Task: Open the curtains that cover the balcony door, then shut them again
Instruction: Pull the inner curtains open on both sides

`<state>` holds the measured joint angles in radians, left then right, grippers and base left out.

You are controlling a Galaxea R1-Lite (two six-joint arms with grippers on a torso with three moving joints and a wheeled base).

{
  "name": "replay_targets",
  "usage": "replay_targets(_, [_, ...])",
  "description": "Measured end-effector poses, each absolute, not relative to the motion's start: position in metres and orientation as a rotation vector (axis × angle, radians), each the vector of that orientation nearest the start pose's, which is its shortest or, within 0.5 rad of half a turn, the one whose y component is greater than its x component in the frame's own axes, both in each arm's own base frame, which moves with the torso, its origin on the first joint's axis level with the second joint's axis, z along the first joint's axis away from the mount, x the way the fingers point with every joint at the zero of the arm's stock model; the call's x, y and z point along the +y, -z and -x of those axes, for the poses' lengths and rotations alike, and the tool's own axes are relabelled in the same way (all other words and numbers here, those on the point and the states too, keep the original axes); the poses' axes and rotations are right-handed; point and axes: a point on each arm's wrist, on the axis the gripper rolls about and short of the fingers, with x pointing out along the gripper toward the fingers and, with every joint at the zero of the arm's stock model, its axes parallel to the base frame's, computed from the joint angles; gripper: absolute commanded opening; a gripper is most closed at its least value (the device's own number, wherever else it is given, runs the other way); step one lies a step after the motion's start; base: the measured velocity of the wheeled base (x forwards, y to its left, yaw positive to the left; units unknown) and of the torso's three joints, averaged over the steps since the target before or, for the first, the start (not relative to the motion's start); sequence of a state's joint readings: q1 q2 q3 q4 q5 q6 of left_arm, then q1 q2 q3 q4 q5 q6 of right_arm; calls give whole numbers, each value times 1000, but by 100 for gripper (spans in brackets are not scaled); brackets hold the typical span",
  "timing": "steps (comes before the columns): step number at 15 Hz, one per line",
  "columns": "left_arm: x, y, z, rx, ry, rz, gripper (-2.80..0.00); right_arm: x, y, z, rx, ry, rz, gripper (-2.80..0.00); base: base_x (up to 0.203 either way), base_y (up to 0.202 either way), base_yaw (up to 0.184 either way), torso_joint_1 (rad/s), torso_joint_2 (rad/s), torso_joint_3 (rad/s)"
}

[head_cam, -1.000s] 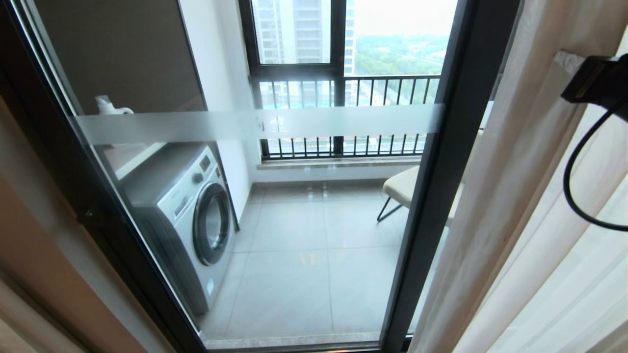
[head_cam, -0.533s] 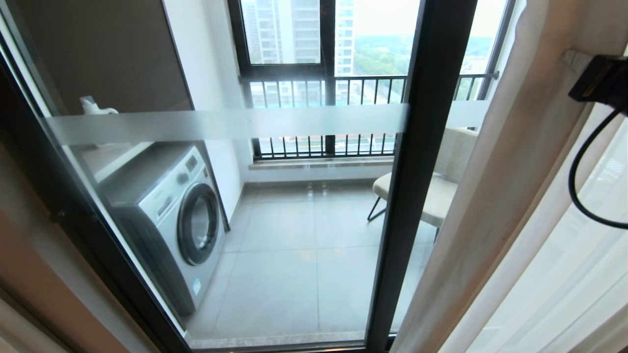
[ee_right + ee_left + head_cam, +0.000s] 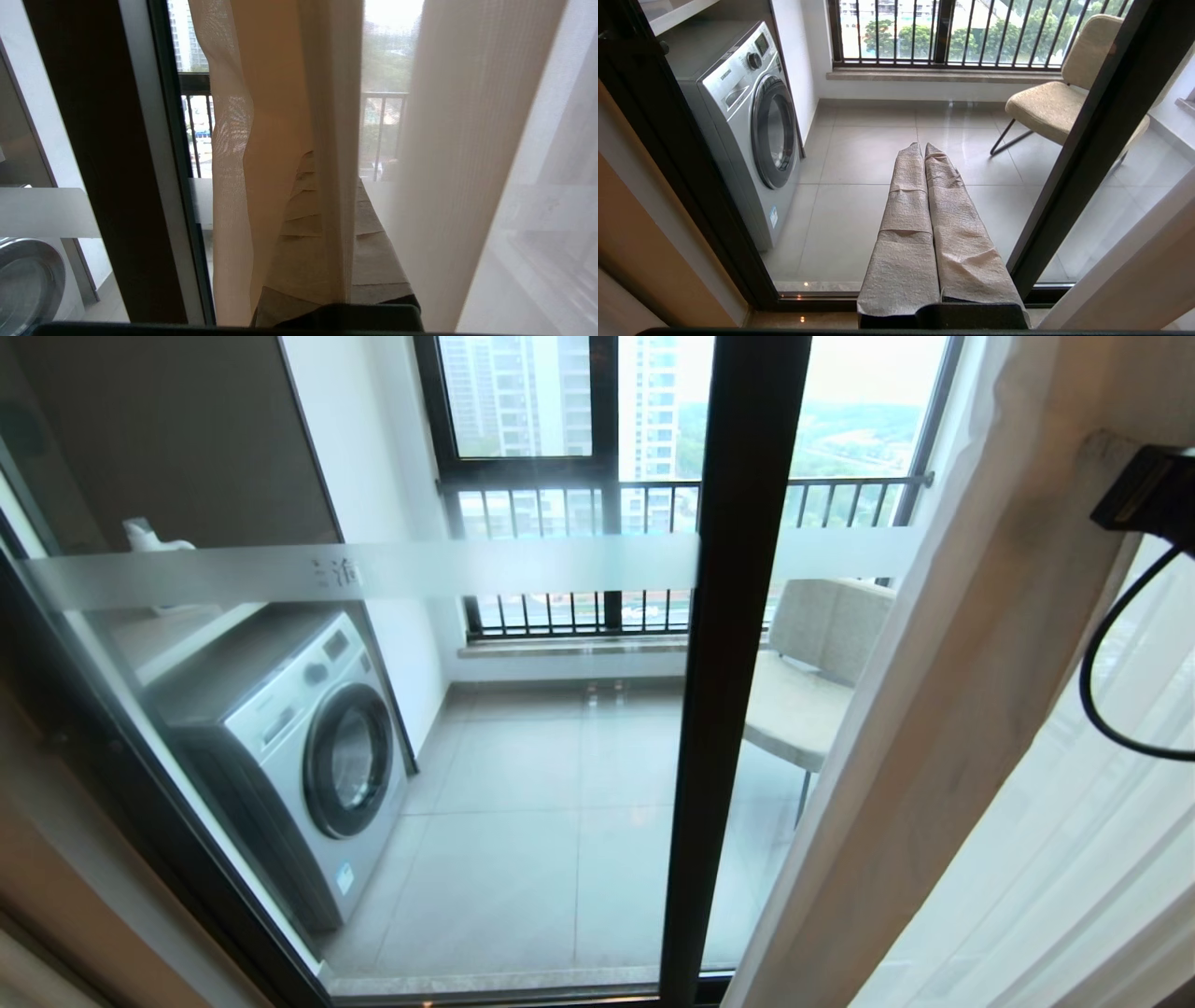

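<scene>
Daylight from the balcony is filling the scene. Nearest, the right gripper (image 3: 327, 186) is pinching a beige fold of the curtains (image 3: 943, 709), its jaws closed on the fabric, with the drape gathered at the right. The left gripper (image 3: 923, 149) is hanging low with its wrapped fingers (image 3: 906, 224) pressed together, holding nothing. Beyond stands the balcony door (image 3: 738, 663), uncovered, and behind its glass a washing machine (image 3: 299, 747) and a chair (image 3: 812, 663)
</scene>
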<state>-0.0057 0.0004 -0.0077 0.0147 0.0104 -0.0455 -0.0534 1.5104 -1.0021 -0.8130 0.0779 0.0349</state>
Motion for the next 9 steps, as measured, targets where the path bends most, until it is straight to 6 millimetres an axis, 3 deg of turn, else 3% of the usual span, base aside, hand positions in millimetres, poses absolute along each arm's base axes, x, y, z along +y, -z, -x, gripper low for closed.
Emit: replay_targets(9, [0,-76,23,6,-4,46,-280,-19,-298,-295,-329,-18,-39,-280,0,-191,3,3,2,3])
